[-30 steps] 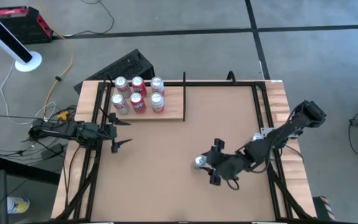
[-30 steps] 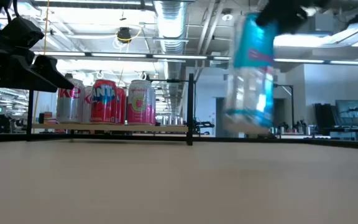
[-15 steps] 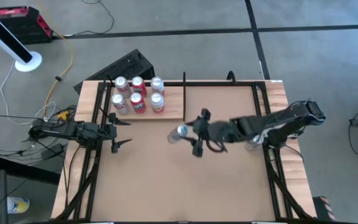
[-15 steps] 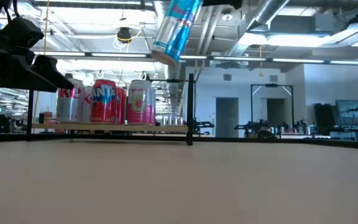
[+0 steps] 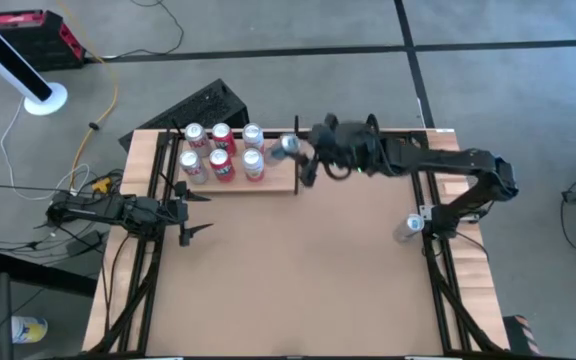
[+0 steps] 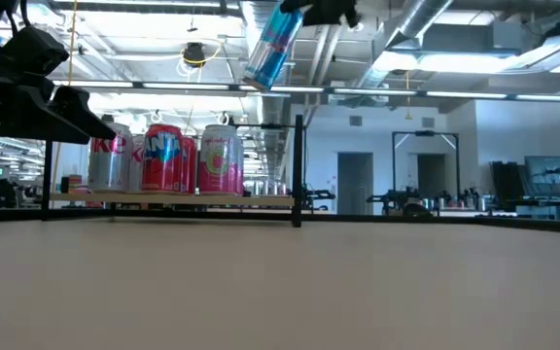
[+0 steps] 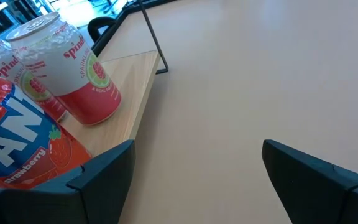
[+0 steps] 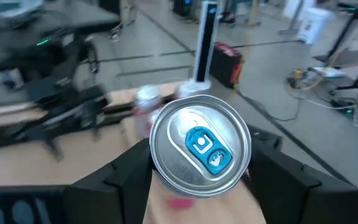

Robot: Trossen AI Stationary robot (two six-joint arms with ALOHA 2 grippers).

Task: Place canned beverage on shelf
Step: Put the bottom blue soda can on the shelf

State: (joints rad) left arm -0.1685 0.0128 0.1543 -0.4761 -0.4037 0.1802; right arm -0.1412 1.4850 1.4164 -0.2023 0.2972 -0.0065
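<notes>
The canned beverage, a blue can (image 6: 270, 49) with a silver top (image 8: 201, 149), hangs high in the air over the right end of the shelf (image 5: 280, 172), with my right gripper (image 5: 298, 152) shut on it. The shelf is a pale plank at the far left. It carries several cans (image 5: 220, 152) standing upright and has a thin black upright (image 6: 299, 170) at its right end. My left gripper (image 5: 190, 212) waits open at the table's left edge, just on the near side of the shelf. Its fingers (image 7: 104, 171) point past a red strawberry can and a pink-and-white can (image 7: 73, 74). My right gripper pinches the can's upper wall (image 8: 160, 171), just below the rim, between its two fingers (image 8: 278, 180), one on each side. The fingers reach in from the table's right, slanting slightly down. The can is lifted clear and tilted, its top leaning back toward the wrist and its bottom toward the shelf.
Another can (image 5: 409, 227) stands at the table's right edge beside the right arm's base. A black frame rail (image 5: 368, 132) runs along the far edge. The brown tabletop (image 5: 288, 270) lies bare in the middle and near part.
My right gripper has carried the blue can from the near right of the table up and toward the far left, to above the shelf's right end. The can stood upright a second ago and has tipped to a slant. The grip has stayed shut on it.
</notes>
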